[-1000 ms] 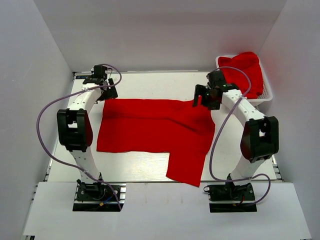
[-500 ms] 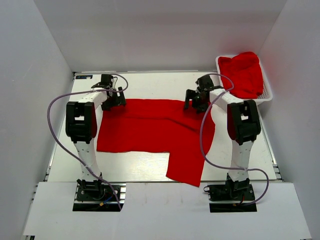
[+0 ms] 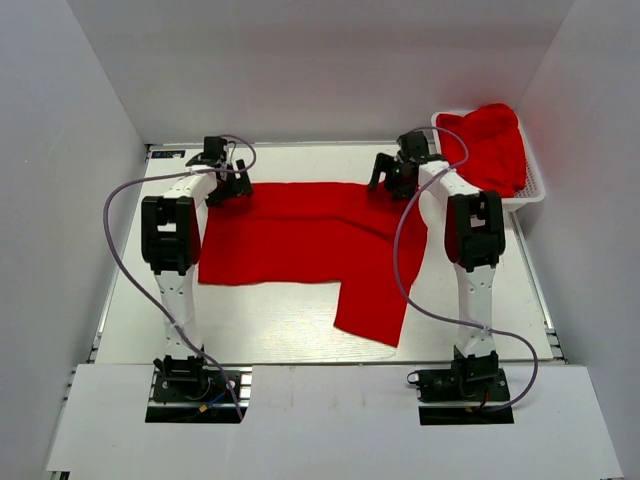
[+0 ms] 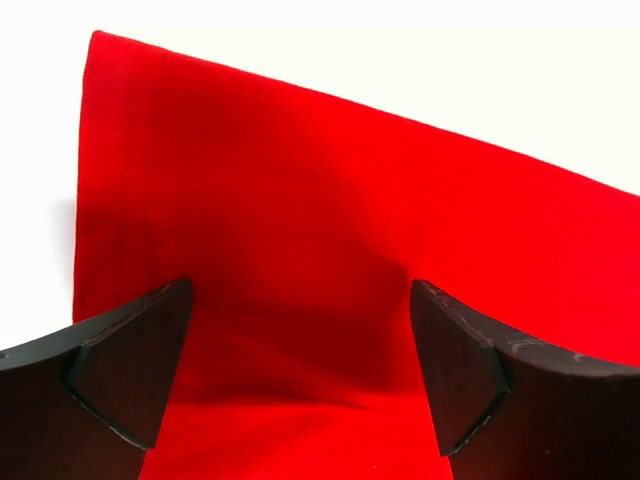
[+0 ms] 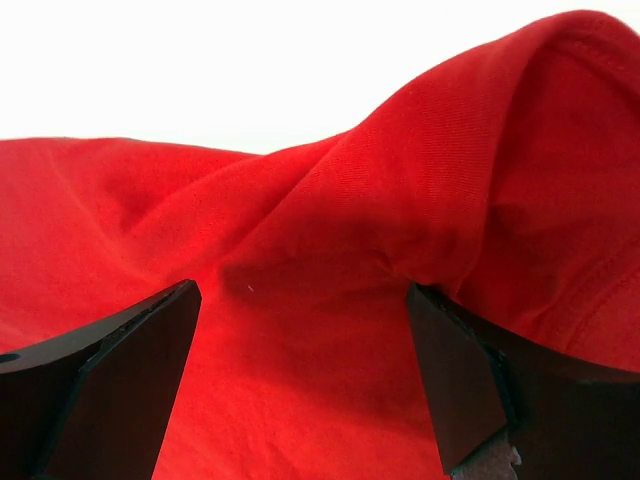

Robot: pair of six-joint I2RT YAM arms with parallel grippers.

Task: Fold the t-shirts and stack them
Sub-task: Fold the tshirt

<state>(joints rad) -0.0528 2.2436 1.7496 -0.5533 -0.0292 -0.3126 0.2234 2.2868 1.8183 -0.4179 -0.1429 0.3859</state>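
One bright red t-shirt (image 3: 300, 235) lies spread flat on the white table (image 3: 260, 320), with a flap reaching toward the near edge at the right. My left gripper (image 3: 234, 188) is open at the shirt's far left corner. In the left wrist view the gripper (image 4: 300, 370) has red cloth (image 4: 300, 200) lying between its wide-apart fingers. My right gripper (image 3: 386, 182) is open at the far right corner. In the right wrist view this gripper (image 5: 300, 370) straddles a raised fold of fabric (image 5: 480, 150). More red t-shirts (image 3: 490, 145) are heaped in the basket.
A white mesh basket (image 3: 538, 186) stands at the back right corner, close to the right arm. White walls close in the table on three sides. Both arms stretch far out from their bases at the near edge.
Both arms have lowered toward the table, the grippers drawing inward onto the shirt's far corners. The shirt has slid a little toward the back. Both grippers stay open.
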